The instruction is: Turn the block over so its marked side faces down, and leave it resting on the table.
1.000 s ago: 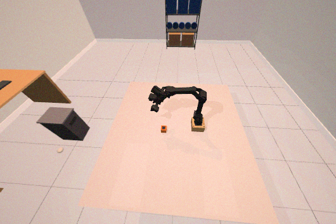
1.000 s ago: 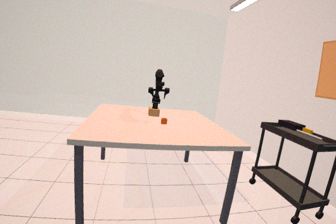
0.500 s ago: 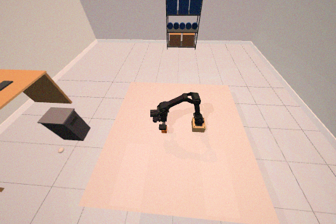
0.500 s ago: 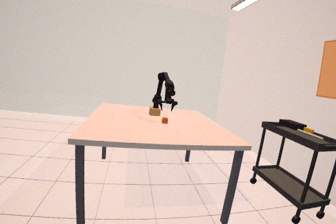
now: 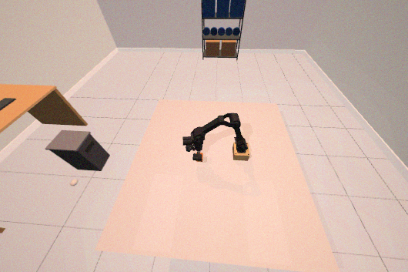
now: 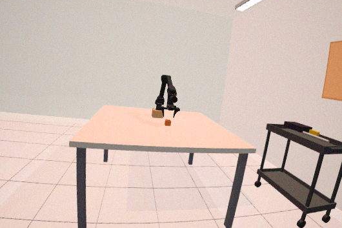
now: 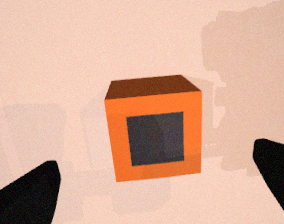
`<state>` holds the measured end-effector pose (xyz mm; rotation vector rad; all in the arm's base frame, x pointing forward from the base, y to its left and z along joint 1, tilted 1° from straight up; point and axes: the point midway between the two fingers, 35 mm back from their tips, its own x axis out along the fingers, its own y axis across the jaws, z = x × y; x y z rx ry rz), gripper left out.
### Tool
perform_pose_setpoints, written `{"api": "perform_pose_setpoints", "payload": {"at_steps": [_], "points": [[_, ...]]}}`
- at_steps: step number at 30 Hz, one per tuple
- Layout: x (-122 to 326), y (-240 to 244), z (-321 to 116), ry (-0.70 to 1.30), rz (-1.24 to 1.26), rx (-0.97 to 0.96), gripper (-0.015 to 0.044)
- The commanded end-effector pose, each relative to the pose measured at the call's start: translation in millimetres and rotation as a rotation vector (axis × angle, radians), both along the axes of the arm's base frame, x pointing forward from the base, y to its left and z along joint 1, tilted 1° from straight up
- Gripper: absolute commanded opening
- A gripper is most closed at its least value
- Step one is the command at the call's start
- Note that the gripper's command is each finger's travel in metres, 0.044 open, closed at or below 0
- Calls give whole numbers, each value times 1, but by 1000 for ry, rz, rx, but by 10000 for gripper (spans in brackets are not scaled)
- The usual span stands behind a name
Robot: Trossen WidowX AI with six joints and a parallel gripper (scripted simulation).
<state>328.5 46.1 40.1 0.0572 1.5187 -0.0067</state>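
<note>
The orange block (image 5: 202,155) (image 6: 168,123) (image 7: 154,104) rests on the table (image 5: 212,227) (image 6: 129,135). Its marked side, with a dark square (image 7: 156,139), faces up toward the wrist camera. A darker brown side shows at the block's upper edge in the wrist view. My gripper (image 5: 198,156) (image 6: 168,117) (image 7: 158,159) is open and points down above the block, with nothing between the fingers. In the wrist view the block lies between the two fingertips sideways and a little farther up the picture. In the top view the gripper partly hides the block.
The arm's tan base block (image 5: 241,154) (image 6: 157,113) stands on the table near the block. Off the table are a black cart (image 6: 295,139), a dark bin (image 5: 78,151), a wooden desk (image 5: 27,98) and a shelf rack (image 5: 223,18) at the far wall.
</note>
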Motion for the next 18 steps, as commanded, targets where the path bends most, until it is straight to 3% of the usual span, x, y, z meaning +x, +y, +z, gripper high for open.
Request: {"api": "perform_pose_setpoints", "payload": {"at_steps": [1, 18], "points": [[-2, -2, -8, 12, 4, -7, 440], [-1, -1, -34, 12, 4, -7, 440]]}}
